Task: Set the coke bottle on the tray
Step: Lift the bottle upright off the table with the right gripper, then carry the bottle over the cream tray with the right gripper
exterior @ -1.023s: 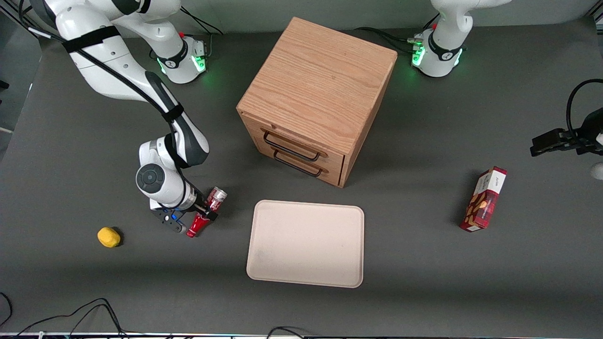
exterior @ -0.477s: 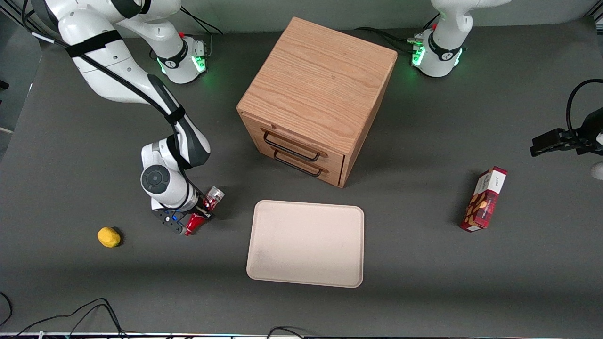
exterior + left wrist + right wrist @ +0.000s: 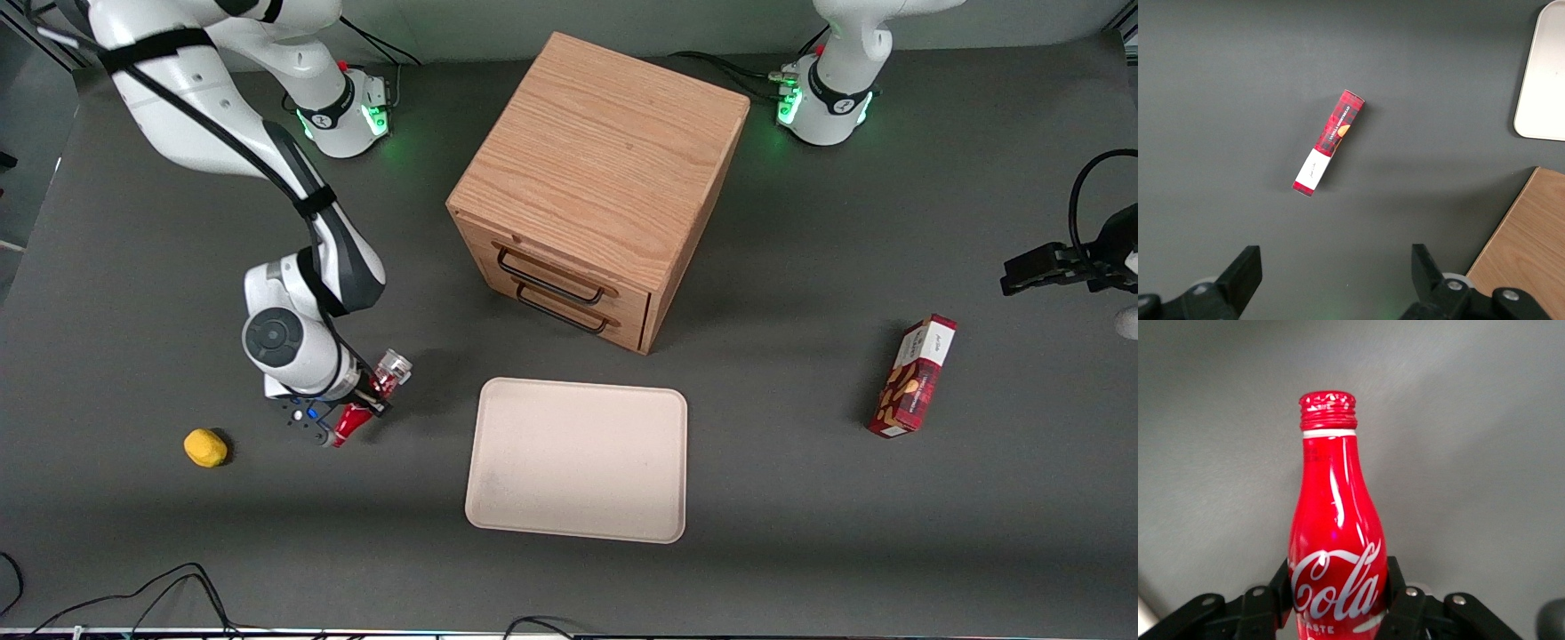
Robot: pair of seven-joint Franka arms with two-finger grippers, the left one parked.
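My right gripper (image 3: pixel 364 402) is shut on the coke bottle (image 3: pixel 366 402), a slim red bottle with white script, a silvery base and a red cap. It holds the bottle tilted, above the dark table. In the right wrist view the black fingers (image 3: pixel 1399 597) press both sides of the bottle (image 3: pixel 1335 540), with the cap pointing away from the camera. The tray (image 3: pixel 578 459), a large flat cream rectangle, lies on the table beside the gripper, toward the parked arm's end. Its corner shows in the left wrist view (image 3: pixel 1543 80).
A wooden drawer cabinet (image 3: pixel 596 187) stands farther from the front camera than the tray. A yellow lemon-like object (image 3: pixel 205 447) lies beside the gripper. A red snack box (image 3: pixel 914 377) lies toward the parked arm's end; it also shows in the left wrist view (image 3: pixel 1329 141).
The gripper with the bottle has risen a little. The bottle stays gripped.
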